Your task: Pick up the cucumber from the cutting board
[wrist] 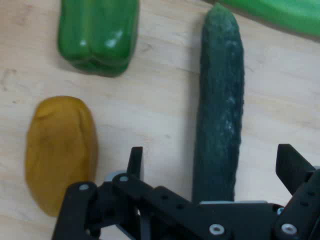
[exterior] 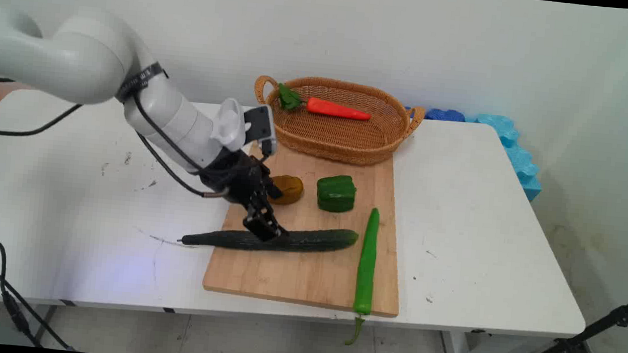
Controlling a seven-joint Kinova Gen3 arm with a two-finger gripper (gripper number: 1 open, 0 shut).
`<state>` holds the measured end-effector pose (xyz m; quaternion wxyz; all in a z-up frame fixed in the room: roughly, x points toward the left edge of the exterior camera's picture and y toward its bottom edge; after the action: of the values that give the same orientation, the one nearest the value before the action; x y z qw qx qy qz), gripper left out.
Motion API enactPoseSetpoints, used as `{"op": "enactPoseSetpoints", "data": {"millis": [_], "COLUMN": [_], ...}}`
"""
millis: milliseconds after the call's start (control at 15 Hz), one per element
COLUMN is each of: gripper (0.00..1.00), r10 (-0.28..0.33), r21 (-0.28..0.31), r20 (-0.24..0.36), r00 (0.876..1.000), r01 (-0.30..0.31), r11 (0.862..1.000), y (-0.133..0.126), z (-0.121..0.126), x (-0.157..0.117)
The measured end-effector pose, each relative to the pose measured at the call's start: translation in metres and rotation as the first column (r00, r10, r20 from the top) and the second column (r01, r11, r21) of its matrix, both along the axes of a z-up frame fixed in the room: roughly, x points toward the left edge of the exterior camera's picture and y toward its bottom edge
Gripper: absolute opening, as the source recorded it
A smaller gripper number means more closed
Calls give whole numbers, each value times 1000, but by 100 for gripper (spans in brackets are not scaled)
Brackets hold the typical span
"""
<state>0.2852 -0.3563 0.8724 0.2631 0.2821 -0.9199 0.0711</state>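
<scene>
The gripper (exterior: 265,226) is hanging low over the middle of the cucumber (exterior: 286,239), its jaws standing wide with one finger on each side of the dark green body; in the hand view the fingers (wrist: 135,162) are showing clear gaps to the cucumber (wrist: 220,105), so nothing is being gripped. The cucumber is lying across the wooden cutting board (exterior: 311,273) at centre frame, its thin stem end running off the board's left edge onto the white table (exterior: 486,225).

Upper right of the gripper a brownish-yellow potato (exterior: 288,189) is sitting just beside the gripper's linkage, partly hidden by it in the main view; the hand view is showing most of it at lower left (wrist: 61,152). A green bell pepper (exterior: 336,192) is resting near it toward the frame's centre, cut off by the top edge in the hand view (wrist: 97,35). A long green chili (exterior: 366,261) is lying near the board's right edge, its curled stem overhanging the table's near edge. Bare board is lying open below the cucumber.

A wicker basket (exterior: 385,143) at upper centre is holding a carrot (exterior: 336,108). Blue foam blocks (exterior: 515,148) are sitting past the table's far right corner. No readable writing is showing.
</scene>
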Motion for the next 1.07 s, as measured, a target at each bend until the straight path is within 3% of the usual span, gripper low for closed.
{"op": "enactPoseSetpoints", "data": {"millis": [733,800,1067], "gripper": [100,0,0], "r10": [-74,-79,-99], "r21": [3,1,-10], "r20": [41,44,54], "r00": [996,996,994], "r01": [74,80,99], "r11": [997,997,995], "y": [8,8,7], "z": [-44,-46,-54], "x": [-10,-11,-12]}}
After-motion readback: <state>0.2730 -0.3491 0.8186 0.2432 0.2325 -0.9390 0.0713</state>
